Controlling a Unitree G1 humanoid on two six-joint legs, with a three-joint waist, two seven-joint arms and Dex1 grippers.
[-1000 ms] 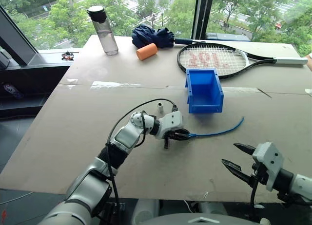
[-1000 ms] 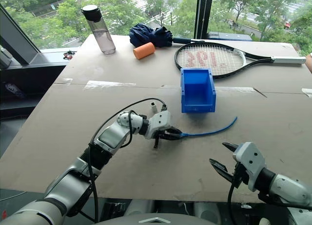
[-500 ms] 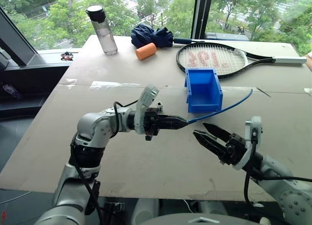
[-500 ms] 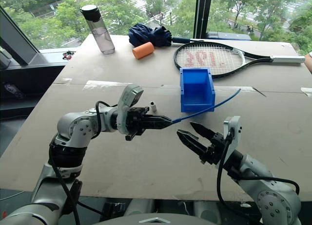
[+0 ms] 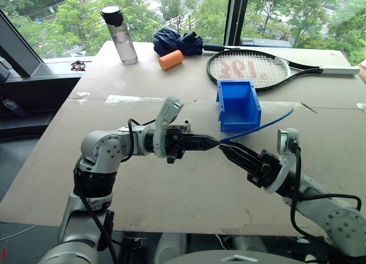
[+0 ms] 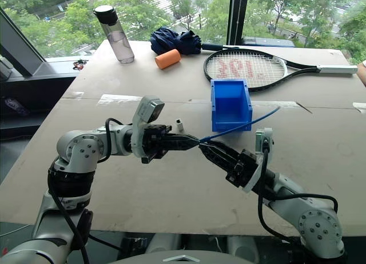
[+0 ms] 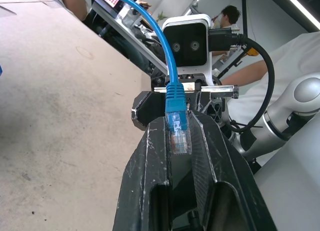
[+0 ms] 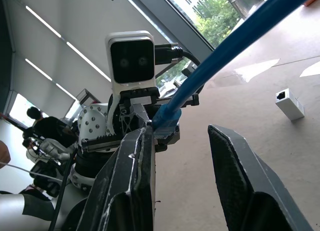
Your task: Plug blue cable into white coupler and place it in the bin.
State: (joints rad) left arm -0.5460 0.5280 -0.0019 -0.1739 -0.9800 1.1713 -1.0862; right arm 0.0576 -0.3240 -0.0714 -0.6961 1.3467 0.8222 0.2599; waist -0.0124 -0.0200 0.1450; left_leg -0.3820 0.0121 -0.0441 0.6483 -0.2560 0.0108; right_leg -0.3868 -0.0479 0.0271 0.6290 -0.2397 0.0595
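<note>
Now left pincer (image 5: 216, 142) pinches blue cable (image 5: 260, 124) by its plug.

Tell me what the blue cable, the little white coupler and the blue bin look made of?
Cable: flexible rubbery or plastic sheath, matte, since it bows freely; its plug looks like clear hard plastic. Coupler: probably hard white plastic, smooth, boxy with sharp edges. Bin: likely moulded plastic, evenly coloured, slightly glossy, with thin rigid walls.
</note>
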